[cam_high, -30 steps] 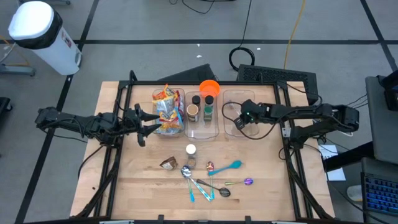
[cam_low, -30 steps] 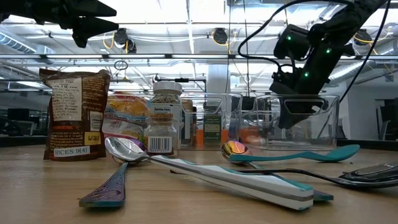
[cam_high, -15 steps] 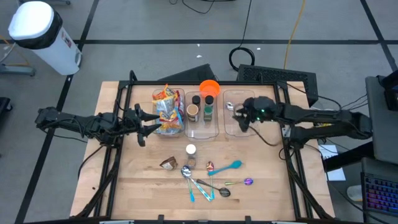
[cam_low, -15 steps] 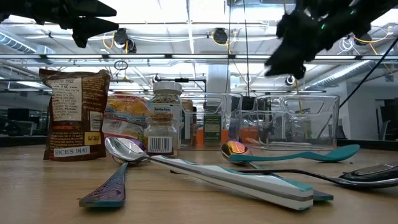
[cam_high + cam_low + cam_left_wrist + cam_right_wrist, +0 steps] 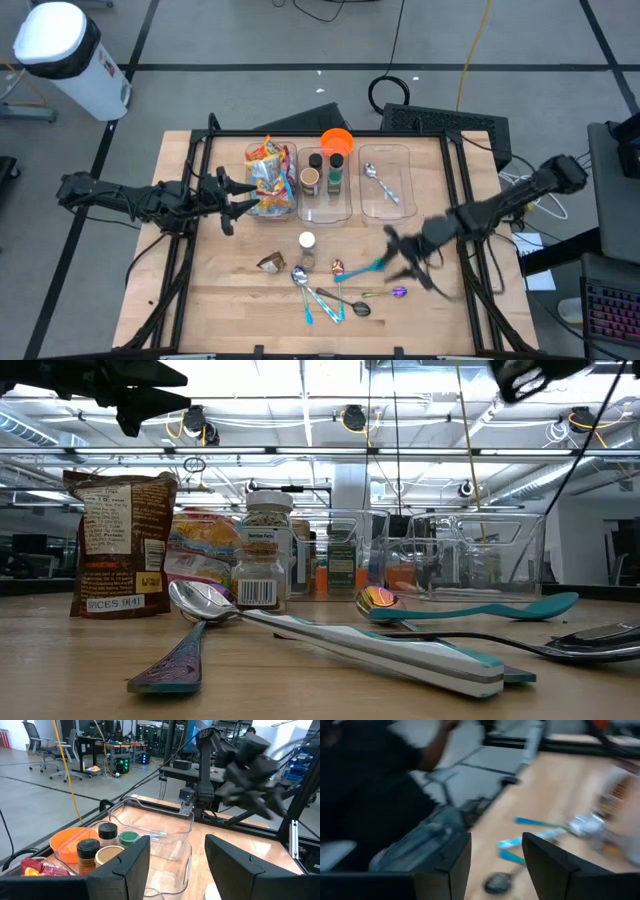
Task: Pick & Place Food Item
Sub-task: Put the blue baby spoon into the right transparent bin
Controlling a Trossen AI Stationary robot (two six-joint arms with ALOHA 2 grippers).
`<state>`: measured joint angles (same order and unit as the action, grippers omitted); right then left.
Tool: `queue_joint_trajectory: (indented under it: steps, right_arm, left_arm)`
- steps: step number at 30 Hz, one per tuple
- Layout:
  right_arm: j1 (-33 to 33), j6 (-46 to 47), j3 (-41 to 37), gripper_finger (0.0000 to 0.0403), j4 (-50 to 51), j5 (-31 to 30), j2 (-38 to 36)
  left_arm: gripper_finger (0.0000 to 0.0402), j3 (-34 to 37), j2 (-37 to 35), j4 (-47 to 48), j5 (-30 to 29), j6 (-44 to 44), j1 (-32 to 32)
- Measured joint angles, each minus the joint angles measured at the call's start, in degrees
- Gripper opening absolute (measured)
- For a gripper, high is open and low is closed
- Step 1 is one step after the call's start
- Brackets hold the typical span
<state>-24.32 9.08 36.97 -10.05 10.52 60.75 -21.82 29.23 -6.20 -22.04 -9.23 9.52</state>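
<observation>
the right end effector (image 5: 408, 262) hangs over the desk (image 5: 220, 300) beside the teal spoon (image 5: 368, 268), fingers apart and empty. a metal spoon (image 5: 380, 185) lies in the right clear bin (image 5: 405, 152), well apart from it.

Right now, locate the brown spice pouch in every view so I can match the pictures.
High view: the brown spice pouch lies on the wooden table, toward the front, left of the white-capped spice jar.
Low view: the pouch stands at far left, with the same jar to its right.
Left wrist view: not in it.
Right wrist view: too blurred to tell.
Shared landmark: the white-capped spice jar.
</observation>
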Motion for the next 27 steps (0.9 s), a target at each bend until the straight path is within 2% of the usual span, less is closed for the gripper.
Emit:
queue_joint_trajectory:
  steps: [6, 10, 12, 16, 18, 21, 27]
  right_arm:
    - [-10.63, -8.92, 0.00, 0.0167, -12.08, 0.20, 7.96]
    - [-14.11, -8.30, 0.00, 0.0167, -14.67, -0.94, 11.62]
    - [-14.26, -3.76, 0.01, 0.0167, -10.24, -6.06, 11.82]
    - [-13.68, 9.74, 0.00, 0.0167, 7.18, -24.26, 11.75]
    - [-12.97, 15.87, -0.02, 0.0167, 15.82, -30.75, 11.99]
    - [-11.71, 20.82, -0.06, 0.0167, 24.41, -34.95, 12.16]
    - [-10.15, 25.47, -0.06, 0.0167, 26.19, -35.92, 12.54]
  left_arm:
    - [0.0198, 0.00, 0.00, 0.00, 0.00, 0.00, 0.00]
    - [0.0198, 0.00, -0.01, 0.00, 0.00, 0.00, 0.00]
    - [0.0198, 0.00, 0.00, 0.01, 0.00, 0.00, 0.00]
    - [0.0198, 0.00, -0.02, 0.02, 0.00, -0.03, 0.00]
    - [0.0198, 0.00, 0.00, 0.02, 0.00, -0.03, 0.00]
    - [0.0198, 0.00, -0.02, 0.02, 0.00, -0.03, 0.00]
    - [0.0198, 0.00, 0.00, 0.02, 0.00, -0.03, 0.00]
